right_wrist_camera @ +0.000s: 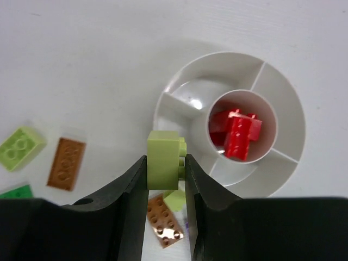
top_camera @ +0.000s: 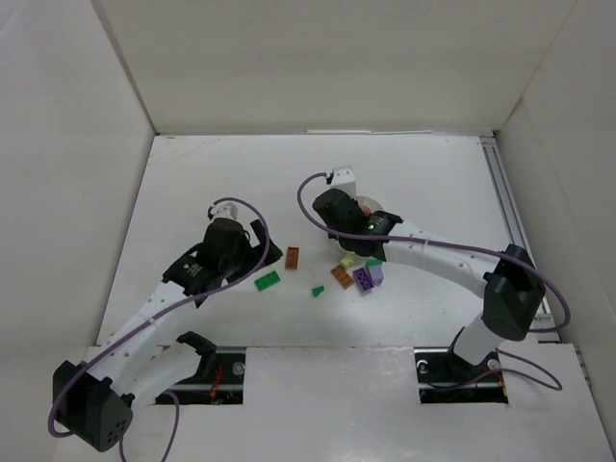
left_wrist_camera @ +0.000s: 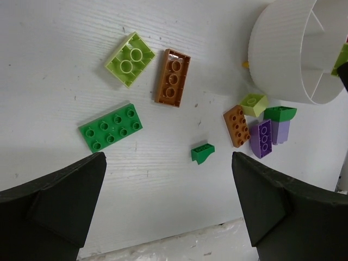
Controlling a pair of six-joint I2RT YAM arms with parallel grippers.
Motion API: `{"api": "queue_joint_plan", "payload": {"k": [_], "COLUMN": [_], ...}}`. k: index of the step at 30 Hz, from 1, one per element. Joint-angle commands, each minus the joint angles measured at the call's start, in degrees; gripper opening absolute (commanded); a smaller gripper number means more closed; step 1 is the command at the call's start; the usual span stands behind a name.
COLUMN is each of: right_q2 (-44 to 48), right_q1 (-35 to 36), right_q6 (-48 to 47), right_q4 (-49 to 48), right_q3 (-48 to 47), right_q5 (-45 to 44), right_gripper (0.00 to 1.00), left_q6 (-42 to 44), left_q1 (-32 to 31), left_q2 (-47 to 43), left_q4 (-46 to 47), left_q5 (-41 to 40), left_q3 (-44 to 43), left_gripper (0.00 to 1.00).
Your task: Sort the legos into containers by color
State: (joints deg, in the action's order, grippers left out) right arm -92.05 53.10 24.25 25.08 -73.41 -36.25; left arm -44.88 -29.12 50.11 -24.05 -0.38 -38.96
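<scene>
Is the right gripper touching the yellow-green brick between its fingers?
Touching. Right wrist view: the right gripper clamps the yellow-green brick, fingers flat against both sides.

Left pincer [left_wrist_camera: 168,166] agape, right pincer [right_wrist_camera: 166,163] tight.

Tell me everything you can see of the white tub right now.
The tub is round, white, glossy plastic with a ribbed outer wall, standing upright on the table. Low walls split it into wedge sections around a small central cup, which holds red bricks; the visible wedges look empty. Nothing grips it.
</scene>
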Motion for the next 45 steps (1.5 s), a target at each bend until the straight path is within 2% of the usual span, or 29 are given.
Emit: {"api": "queue_joint_plan", "payload": {"k": [1, 10, 14, 21, 24, 25, 26, 29, 30, 32, 38, 45], "right_q2": [-0.7, -4.1, -4.1, 1.9, 5.8, 6.9, 8.1, 13.5, 15.0, 19.7, 29.1, 31.8], "right_q1": [-2.6, -4.4, -4.4, -4.4, -4.4, -5.0, -5.0, -8.7, -11.2, -14.1, -21.8, -25.6], "right_q6": [-2.3, -3.9, -3.9, -3.3, -0.1, 1.0, 1.9, 4.3, 4.3, 4.3, 3.3, 0.9], "right_q4": [0.3, 1.4, 2.0, 2.6, 6.5, 7.9, 9.1, 11.7, 12.4, 12.4, 12.9, 13.4], "right_q3": [-1.4, -3.7, -3.7, -1.9, -0.8, -0.8, 0.0, 3.5, 4.7, 8.1, 14.2, 15.6], "right_q5": [-1.2, 0.7, 1.3, 2.6, 0.0, -0.9, -2.2, -2.3, -1.6, -0.1, 2.6, 3.1], "right_gripper": [0.32, 0.43, 0.53, 0.54, 0.59, 0.64, 0.67, 0.77, 0.79, 0.81, 0.82, 0.82], "left_q6": [3.4, 5.7, 6.3, 8.3, 8.9, 8.9, 8.3, 6.9, 5.9, 5.9, 7.9, 19.6], "left_q1": [0.2, 0.2, -0.3, -5.9, -8.6, -9.9, -13.2, -18.7, -19.3, -19.8, -19.8, -24.2], "left_q2": [1.9, 5.5, 7.7, 11.8, 13.9, 15.8, 17.0, 23.2, 24.8, 28.2, 33.8, 42.6], "left_q4": [3.2, 6.3, 6.8, 6.8, 7.4, 7.4, 7.4, 6.8, 6.3, 6.3, 7.9, 13.2], "left_q5": [3.7, 7.1, 7.6, 6.3, 6.3, 6.3, 4.6, 0.4, -0.5, -1.0, -4.7, -3.3], "left_q3": [0.3, 0.3, -0.3, -2.5, -3.6, -4.4, -4.4, -7.8, -8.7, -10.5, -17.8, -24.7], "left_gripper": [1.0, 1.0, 1.0, 0.98, 0.96, 0.96, 0.95, 0.93, 0.89, 0.89, 0.84, 0.84]}}
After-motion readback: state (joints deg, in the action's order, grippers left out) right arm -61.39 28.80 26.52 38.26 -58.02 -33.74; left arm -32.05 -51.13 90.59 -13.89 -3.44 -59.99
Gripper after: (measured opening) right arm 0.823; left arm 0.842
